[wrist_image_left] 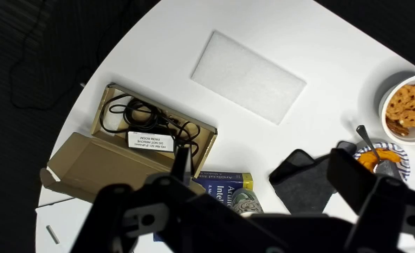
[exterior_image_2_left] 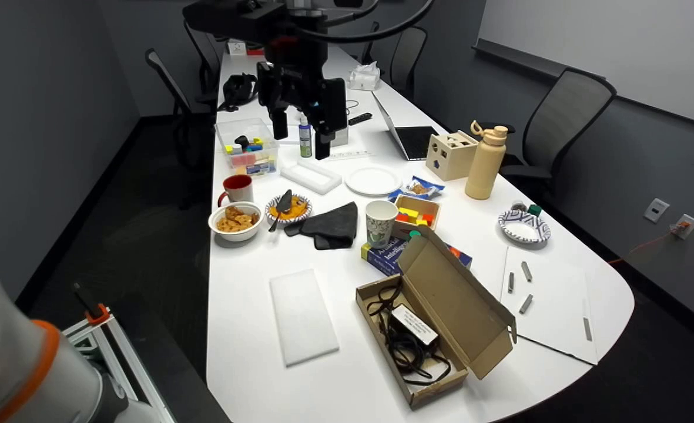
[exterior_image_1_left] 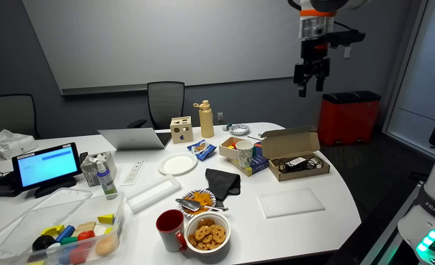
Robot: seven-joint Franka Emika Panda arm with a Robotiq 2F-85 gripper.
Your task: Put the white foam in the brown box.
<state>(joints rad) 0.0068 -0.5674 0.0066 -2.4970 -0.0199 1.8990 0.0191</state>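
1. White foam lies flat on the bench, nothing on top of it and nothing touching its sides. In the wrist view, with 12 at the top, its long edges face 1 and 7 o'clock, its short ends 10 and 4.
2. At 8 o'clock from it, clearly apart, sits the brown box, its lid flap open toward 7, a black power adapter and cables inside.
3. High above the bench hang the jaws, spread apart and holding nothing.
4. I expect the foam to be very light, soft enough to dent, stiff enough to carry flat if held centrally; gripped at one end, it may sag. It could skid when nudged.
5. The best hold would be mid-length, squeezing gently across the 1 and 7 o'clock edges, if the jaws span that far, which I cannot tell. Thin and flush, it offers little edge, so they should reach low.
6. Approaching the box from 2 o'clock should keep clear of the flap.
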